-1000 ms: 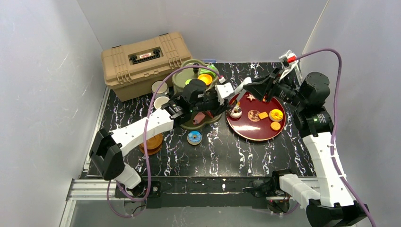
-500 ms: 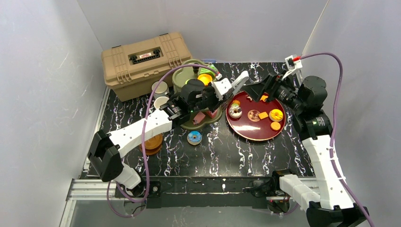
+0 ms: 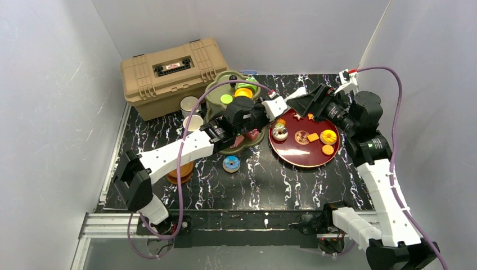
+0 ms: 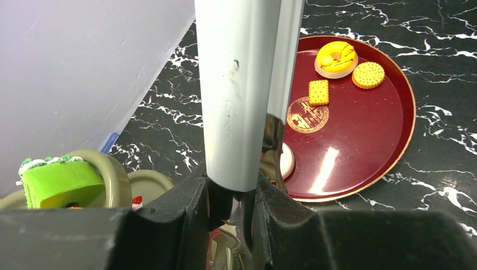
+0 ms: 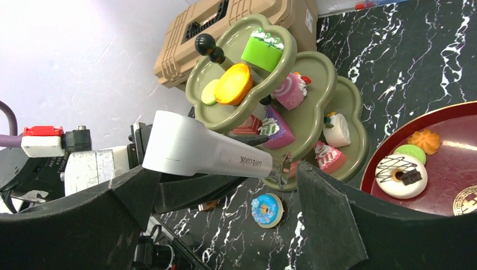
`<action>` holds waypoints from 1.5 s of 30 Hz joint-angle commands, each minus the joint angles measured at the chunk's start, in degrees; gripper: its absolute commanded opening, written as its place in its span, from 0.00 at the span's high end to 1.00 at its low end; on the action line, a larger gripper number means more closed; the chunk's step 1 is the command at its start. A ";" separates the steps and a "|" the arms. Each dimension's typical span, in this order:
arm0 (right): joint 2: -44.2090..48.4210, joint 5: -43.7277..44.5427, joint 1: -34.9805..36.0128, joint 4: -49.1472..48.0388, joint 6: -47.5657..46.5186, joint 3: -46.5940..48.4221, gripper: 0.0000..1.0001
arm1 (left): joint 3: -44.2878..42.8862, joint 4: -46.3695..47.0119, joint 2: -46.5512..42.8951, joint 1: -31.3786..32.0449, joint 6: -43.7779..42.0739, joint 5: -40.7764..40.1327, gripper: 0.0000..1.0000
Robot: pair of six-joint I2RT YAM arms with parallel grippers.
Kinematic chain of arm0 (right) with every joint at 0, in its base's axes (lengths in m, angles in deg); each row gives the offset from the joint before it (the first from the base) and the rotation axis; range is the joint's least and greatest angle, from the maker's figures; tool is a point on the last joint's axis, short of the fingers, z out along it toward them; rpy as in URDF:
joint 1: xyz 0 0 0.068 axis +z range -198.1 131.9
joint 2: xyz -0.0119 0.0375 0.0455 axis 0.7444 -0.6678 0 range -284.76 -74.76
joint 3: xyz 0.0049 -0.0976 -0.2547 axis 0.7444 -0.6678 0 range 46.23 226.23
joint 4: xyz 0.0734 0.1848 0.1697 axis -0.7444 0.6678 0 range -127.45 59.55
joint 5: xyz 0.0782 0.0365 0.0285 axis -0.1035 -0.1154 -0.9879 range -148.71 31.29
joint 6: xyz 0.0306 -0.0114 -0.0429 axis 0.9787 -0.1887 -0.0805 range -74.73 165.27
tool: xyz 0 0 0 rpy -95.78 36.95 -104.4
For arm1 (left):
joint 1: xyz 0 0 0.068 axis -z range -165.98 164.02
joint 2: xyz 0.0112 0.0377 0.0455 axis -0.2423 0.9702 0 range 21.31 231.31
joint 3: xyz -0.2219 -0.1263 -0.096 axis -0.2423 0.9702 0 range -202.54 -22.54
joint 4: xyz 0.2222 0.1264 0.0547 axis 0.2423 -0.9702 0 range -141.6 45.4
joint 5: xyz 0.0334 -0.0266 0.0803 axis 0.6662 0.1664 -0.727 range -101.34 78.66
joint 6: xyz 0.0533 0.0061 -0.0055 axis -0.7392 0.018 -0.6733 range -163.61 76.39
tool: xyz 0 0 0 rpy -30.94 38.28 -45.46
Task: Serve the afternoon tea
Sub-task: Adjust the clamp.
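Observation:
The olive-green three-tier stand (image 3: pixel 216 94) (image 5: pixel 355 104) holds several toy cakes. My left gripper (image 3: pixel 259 114) (image 4: pixel 233 194) is shut on white-handled tongs (image 3: pixel 284 101) (image 4: pixel 242 84) (image 5: pixel 208 149), whose handle points toward the right arm. My right gripper (image 3: pixel 305 101) (image 5: pixel 224 175) is wide open. The handle crosses the gap between its jaws and touches neither jaw. A blue donut (image 3: pixel 231 163) (image 5: pixel 267 210) lies on the table in front of the stand. Two mugs (image 3: pixel 190 104) stand left of it. Brown saucers (image 3: pixel 181 172) sit partly under the left arm.
A dark red round tray (image 3: pixel 304 156) (image 4: pixel 365 124) (image 5: pixel 455 169) right of the stand carries a white chocolate-striped donut (image 3: pixel 280 133) (image 5: pixel 400 175), a yellow donut (image 3: pixel 328 136) (image 4: pixel 336 58) and cookies (image 4: pixel 368 74). The tan toolbox (image 3: pixel 171 70) (image 5: pixel 242 22) stands at the back left.
My right gripper's jaws have spread wide and let go of the tongs' handle. The left arm has carried the tongs slightly toward the back.

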 commanded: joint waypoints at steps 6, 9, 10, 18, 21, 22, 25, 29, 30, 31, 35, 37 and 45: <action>-4.13 5.99 5.94 -3.73 0.34 0.74 0.02 | -6.00 2.47 2.07 1.29 -1.99 -2.46 1.00; -6.92 8.57 8.56 -2.20 -0.76 2.49 0.08 | -7.56 2.47 3.69 1.71 -2.57 -2.68 1.00; -7.63 9.45 9.02 -1.34 -1.00 3.19 0.11 | -8.03 2.47 4.18 1.74 -2.87 -2.74 1.00; -8.86 12.90 9.61 -1.86 -1.44 3.69 0.39 | -8.86 2.47 4.92 2.28 -4.40 -2.45 1.00; -9.49 12.64 9.61 -2.17 -1.38 3.66 0.47 | -8.59 2.47 4.70 2.76 -4.24 -2.03 1.00; -9.67 12.54 9.66 -2.40 -1.26 3.52 0.50 | -8.55 2.47 4.69 2.85 -4.12 -1.78 0.99; -9.40 12.95 9.64 -2.58 -1.64 2.84 0.57 | -8.46 2.47 4.32 3.00 -4.12 0.19 0.81; -8.77 14.37 9.62 -1.75 -2.92 2.24 0.59 | -7.64 1.99 3.28 2.99 -1.71 3.75 0.46; -8.64 14.93 9.65 -1.25 -3.73 2.23 0.60 | -7.37 1.39 2.77 3.00 -0.75 5.19 0.35; -8.64 15.46 9.61 -0.81 -4.89 2.40 0.62 | -7.24 0.46 2.14 2.99 0.41 6.56 0.21; -8.93 19.23 9.61 1.61 -9.83 3.02 0.69 | -5.68 -2.93 -0.70 2.99 3.27 12.01 0.02; -9.23 21.11 9.52 2.34 -12.35 3.26 0.71 | -5.23 -4.74 -1.83 2.94 3.54 12.48 0.02; -6.71 36.94 9.11 -2.68 -27.46 -3.86 0.61 | -7.16 -15.47 -4.88 0.79 10.11 8.61 0.02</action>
